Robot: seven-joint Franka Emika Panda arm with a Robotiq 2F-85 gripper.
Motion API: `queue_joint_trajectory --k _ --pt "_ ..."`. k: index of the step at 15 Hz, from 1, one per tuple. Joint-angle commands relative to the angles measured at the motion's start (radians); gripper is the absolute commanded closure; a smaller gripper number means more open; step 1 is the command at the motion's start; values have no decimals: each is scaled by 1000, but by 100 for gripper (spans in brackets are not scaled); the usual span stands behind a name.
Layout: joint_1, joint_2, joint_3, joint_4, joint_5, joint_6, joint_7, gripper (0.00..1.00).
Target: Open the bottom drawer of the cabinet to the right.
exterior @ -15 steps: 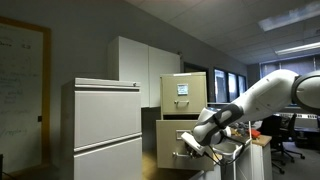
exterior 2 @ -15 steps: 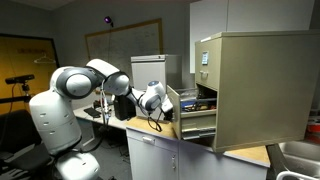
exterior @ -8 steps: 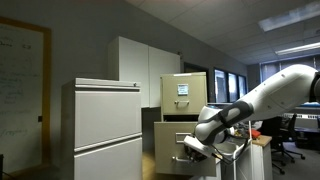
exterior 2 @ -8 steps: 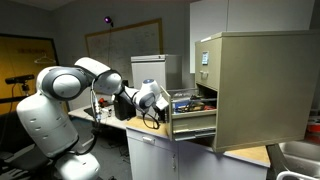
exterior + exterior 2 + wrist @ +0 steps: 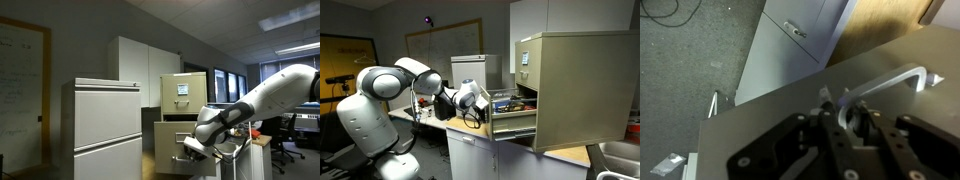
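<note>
The tall beige cabinet (image 5: 184, 88) shows in both exterior views (image 5: 575, 85). Its bottom drawer (image 5: 170, 142) stands pulled out, with things inside visible in an exterior view (image 5: 512, 112). In the wrist view the tan drawer front (image 5: 770, 120) fills the lower right of the frame, and its silver handle (image 5: 892, 80) runs across it. My gripper (image 5: 845, 112) is shut on that handle, one finger on each side. The gripper also shows at the drawer front in both exterior views (image 5: 190, 148) (image 5: 480, 100).
A wider pale grey two-drawer cabinet (image 5: 105, 125) stands beside the beige one. White cupboards (image 5: 145, 65) stand behind. Office chairs (image 5: 290, 135) are at the far side. A metal sink (image 5: 618, 158) lies beyond the cabinet. Grey carpet (image 5: 690, 70) is below.
Over the first half second my arm drew back with the handle and the bottom drawer slid a little further out. Since then nothing has moved.
</note>
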Motion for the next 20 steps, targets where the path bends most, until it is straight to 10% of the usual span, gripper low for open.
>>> queue_joint_trajectory --k 1,8,20 --pt "-86 -118 31 11 -143 -60 -48 52" --pt "-109 -142 70 16 -243 -96 31 2" --pt "-104 -155 87 7 -308 -135 40 0"
